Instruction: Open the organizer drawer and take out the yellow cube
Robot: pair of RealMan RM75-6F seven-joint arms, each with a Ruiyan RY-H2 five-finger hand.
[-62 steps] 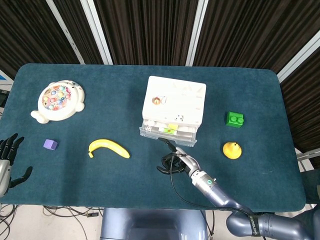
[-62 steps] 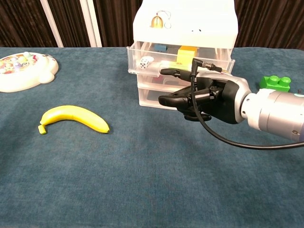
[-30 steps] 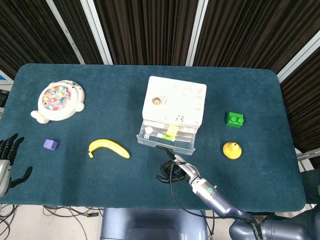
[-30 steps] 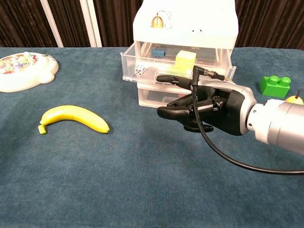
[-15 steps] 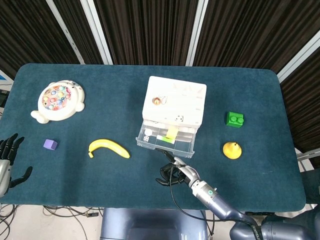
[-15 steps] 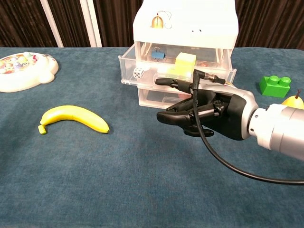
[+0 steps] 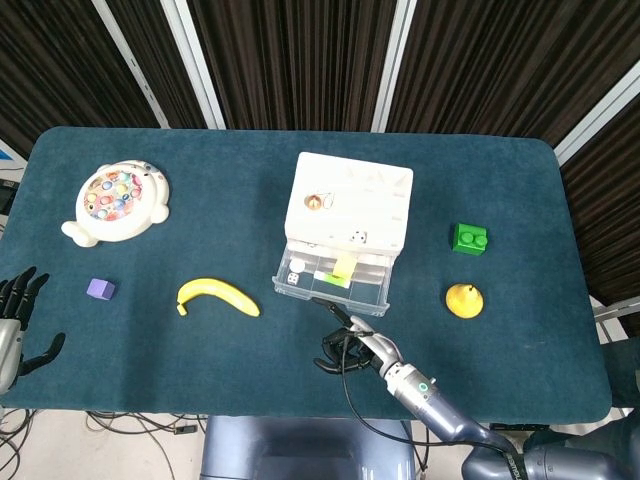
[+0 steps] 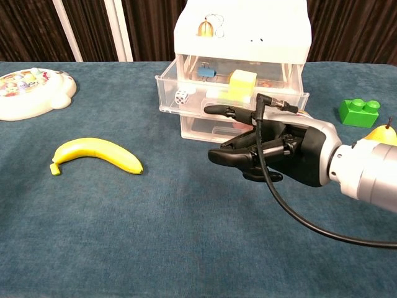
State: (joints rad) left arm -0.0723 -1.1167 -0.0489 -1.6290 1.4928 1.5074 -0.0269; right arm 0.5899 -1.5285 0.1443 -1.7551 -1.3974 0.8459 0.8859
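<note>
The organizer [image 8: 242, 28] is a white-topped unit with clear plastic drawers, standing upright at the far middle of the tabletop [image 8: 155, 248]. Its top drawer [image 8: 186, 102] is pulled out toward the near side and stands open. Inside it, the yellow cube [image 8: 242, 82] sits upright, right of centre, resting on the drawer floor, in plain view in my chest and head cameras.

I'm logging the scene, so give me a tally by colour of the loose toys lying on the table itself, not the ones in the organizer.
Yellow: 2, the banana and the pear-shaped toy
Green: 1, the building brick
Purple: 1, the small cube
White: 1, the round fishing game
Total: 5
</note>
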